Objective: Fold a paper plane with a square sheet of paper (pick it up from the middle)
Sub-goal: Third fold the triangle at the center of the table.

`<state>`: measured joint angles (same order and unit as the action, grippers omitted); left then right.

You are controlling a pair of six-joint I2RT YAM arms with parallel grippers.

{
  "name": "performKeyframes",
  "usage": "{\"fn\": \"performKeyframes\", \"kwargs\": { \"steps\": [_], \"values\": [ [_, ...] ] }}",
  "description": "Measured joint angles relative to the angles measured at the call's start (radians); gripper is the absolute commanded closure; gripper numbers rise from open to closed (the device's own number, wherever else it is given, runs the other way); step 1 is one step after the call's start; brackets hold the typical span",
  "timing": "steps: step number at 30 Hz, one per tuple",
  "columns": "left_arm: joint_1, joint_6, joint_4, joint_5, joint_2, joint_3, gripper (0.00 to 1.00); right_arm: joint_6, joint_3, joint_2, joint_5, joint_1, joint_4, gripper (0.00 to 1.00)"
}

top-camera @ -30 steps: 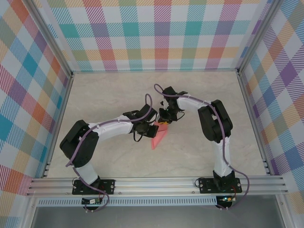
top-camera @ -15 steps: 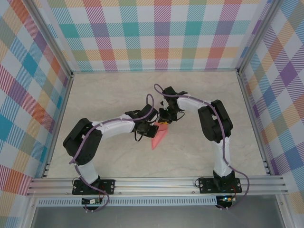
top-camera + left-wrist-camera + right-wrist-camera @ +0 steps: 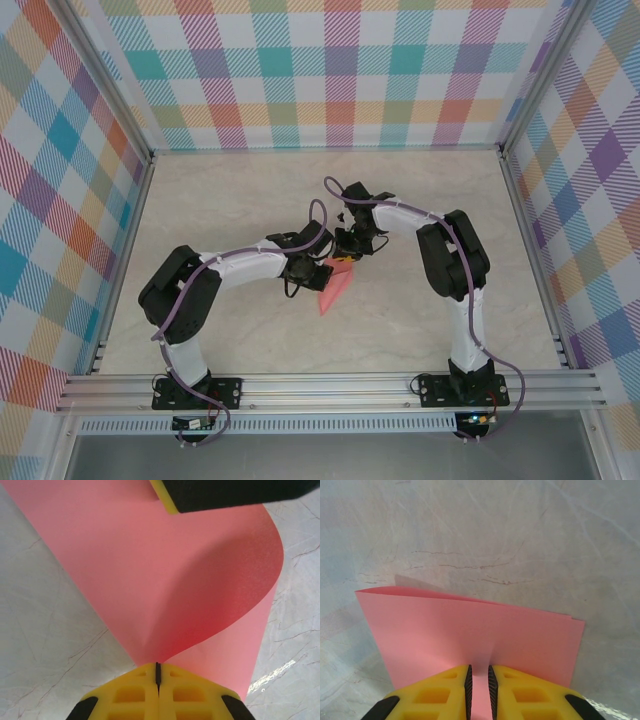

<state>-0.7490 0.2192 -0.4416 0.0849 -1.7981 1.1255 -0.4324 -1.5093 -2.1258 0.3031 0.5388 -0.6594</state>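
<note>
The left gripper (image 3: 157,666) is pinching the paper (image 3: 150,580) with its jaws pressed fully together on one edge. The right gripper (image 3: 479,669) is pressing it down, its jaws a sliver apart with pink showing in the gap. The paper is lying under them on the middle of the table (image 3: 495,540); whether its near tip is touching the surface is hard to tell from above. The task is looking early. The sheet is doubled over in at least one fold, but no nose, centre ridge or wings are showing, so most of the folding is waiting to be done. The left wrist view is showing the paper bowing in a loose, uncreased curl, with the right gripper's finger (image 3: 225,492) at the far edge. The right wrist view is showing two layered far edges sitting slightly out of line. The top view is showing a narrow triangular outline.
</note>
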Motion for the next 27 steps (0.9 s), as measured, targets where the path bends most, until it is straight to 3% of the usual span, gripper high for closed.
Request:
{"fn": "performKeyframes", "kwargs": {
  "steps": [27],
  "values": [
    [0.012, 0.000, 0.006, 0.000, -0.021, 0.024, 1.00, -0.004, 0.001, 0.000, 0.000, 0.000, 0.002, 0.80]
  ]
}}
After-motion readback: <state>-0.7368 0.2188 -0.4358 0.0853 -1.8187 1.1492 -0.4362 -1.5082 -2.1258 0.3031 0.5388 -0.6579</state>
